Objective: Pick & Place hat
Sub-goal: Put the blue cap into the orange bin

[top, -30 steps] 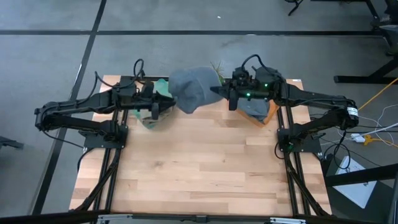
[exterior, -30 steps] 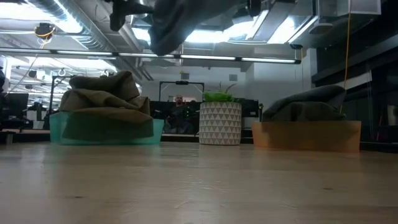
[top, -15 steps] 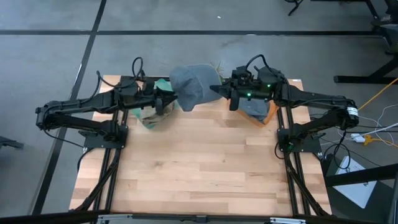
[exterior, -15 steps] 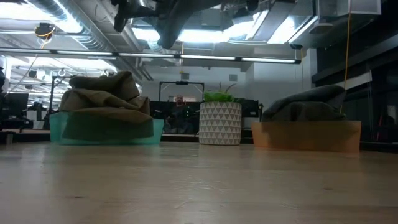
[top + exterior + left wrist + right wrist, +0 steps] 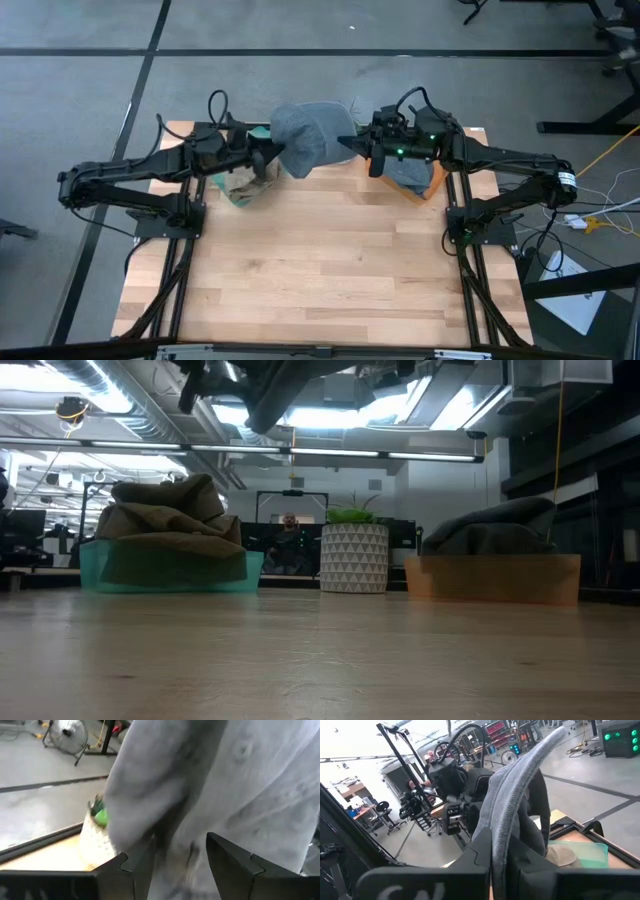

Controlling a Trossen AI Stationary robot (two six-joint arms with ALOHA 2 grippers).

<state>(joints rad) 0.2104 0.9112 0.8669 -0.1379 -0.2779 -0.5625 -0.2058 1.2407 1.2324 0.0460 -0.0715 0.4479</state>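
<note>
A grey hat [image 5: 308, 135] hangs in the air over the table's far edge, between my two grippers. My right gripper [image 5: 350, 143] comes level from the right and is shut on it. My left gripper [image 5: 272, 158] reaches in from the left. In the left wrist view its open fingers [image 5: 137, 865] stand on either side of the hat's cloth [image 5: 210, 780]. From table height, the hat [image 5: 272, 395] shows only at the top of the picture. My right gripper pinches the hat's thick rim [image 5: 506, 837] between its two fingers, coming level from the table's right side. The rim rises from the fingers in a curved band and the hat is lifted clear, high above the table. My left gripper has hat cloth [image 5: 180, 855] between its open fingers; whether they touch it I cannot tell.
A teal bin [image 5: 170, 568] heaped with olive hats stands at the far left. An orange bin [image 5: 492, 578] with dark grey hats stands at the far right. A patterned white plant pot [image 5: 353, 558] sits between them. The wooden tabletop [image 5: 320, 260] lies bare in front.
My left gripper has swung slightly toward the far edge, turning in toward the hat's left side. The hat's hanging lower end has drawn up a little. My right gripper has kept its hold in place.
</note>
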